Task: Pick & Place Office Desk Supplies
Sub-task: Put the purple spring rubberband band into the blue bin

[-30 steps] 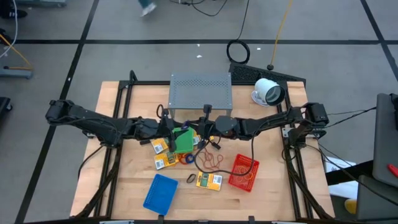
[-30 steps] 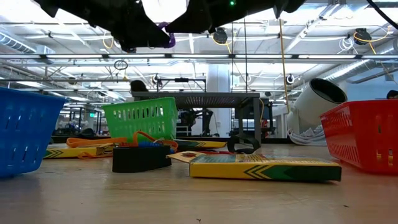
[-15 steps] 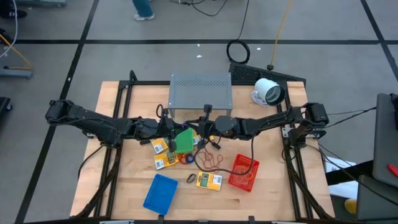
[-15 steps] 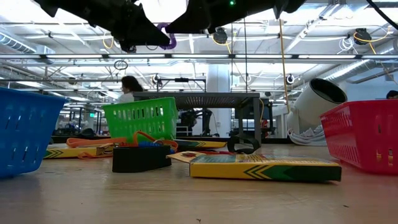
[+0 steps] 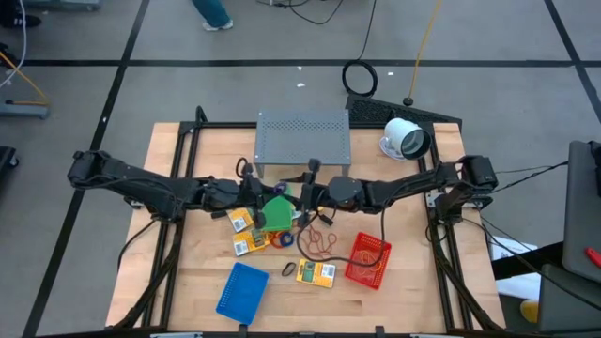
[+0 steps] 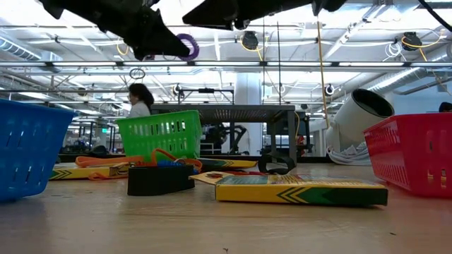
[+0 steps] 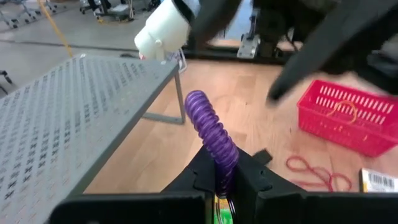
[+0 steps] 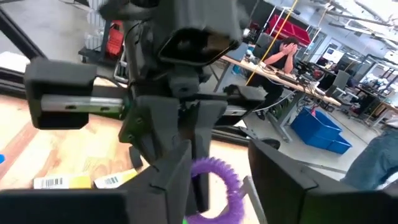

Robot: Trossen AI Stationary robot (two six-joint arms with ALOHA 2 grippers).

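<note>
Left jaws clenched on purple coil ring (image 7: 214, 140), right jaws released, above green basket (image 5: 278, 212)

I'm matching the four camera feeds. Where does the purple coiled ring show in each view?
High: between the grippers.
Low: purple coiled ring at top, left of centre.
Left wrist: centre, pinched in the left gripper.
Right wrist: bottom centre.
Shared landmark: grey perforated shelf.

Both arms are matte black, built of slim tubular links joined by bulkier rounded joint housings, with black cables trailing from their bases. Each end effector (image 5: 266, 195) (image 5: 302, 195) carries flat, angular black fingers.
</note>
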